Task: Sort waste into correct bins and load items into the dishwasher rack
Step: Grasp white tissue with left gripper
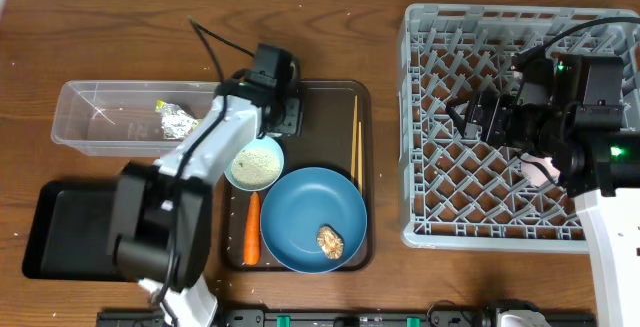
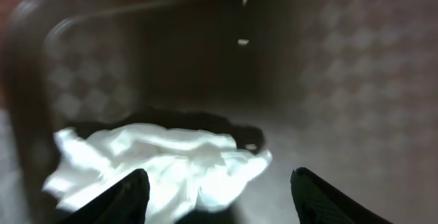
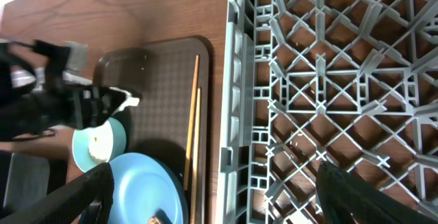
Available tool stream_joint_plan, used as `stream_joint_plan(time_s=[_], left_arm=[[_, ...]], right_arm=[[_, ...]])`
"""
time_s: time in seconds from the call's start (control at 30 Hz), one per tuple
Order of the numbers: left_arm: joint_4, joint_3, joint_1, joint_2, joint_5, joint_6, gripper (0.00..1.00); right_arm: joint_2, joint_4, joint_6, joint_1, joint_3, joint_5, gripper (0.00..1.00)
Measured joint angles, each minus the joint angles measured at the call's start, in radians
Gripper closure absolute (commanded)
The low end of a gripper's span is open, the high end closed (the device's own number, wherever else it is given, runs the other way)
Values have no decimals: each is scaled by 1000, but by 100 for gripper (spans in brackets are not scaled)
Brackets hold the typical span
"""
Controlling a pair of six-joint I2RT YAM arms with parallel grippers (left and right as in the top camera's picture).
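My left gripper (image 2: 219, 183) is open, low over the far left corner of the brown serving tray (image 1: 340, 97), its fingers astride a white crumpled napkin (image 2: 171, 162). A light-blue cup (image 1: 255, 163) holds white rice. An orange carrot (image 1: 252, 229) lies beside the blue plate (image 1: 305, 207), which carries a brown food lump (image 1: 331, 239). Wooden chopsticks (image 1: 356, 142) lie along the tray's right side. The silver wrapper (image 1: 178, 120) is in the clear tub (image 1: 100, 117). My right gripper (image 3: 215, 176) is open and empty above the grey rack (image 1: 430, 197). No white bowl shows.
The shallow black tray (image 1: 60, 227) sits at the front left, below the tub. A pinkish-white cup (image 1: 541, 168) stands in the rack, partly hidden by the right arm. Loose rice grains (image 2: 243, 42) lie on the serving tray. Bare wood separates tray and rack.
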Motion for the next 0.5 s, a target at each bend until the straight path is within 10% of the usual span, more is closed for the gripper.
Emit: stream_joint_plan(time_s=[0.13,0.5], left_arm=[[39,0,0,53,-2,17,35],[56,-1,0,91,-3,39,94]], right_arm=[[0,0,0,0,0,0,13],[0,-4,0,0,0,0,13]])
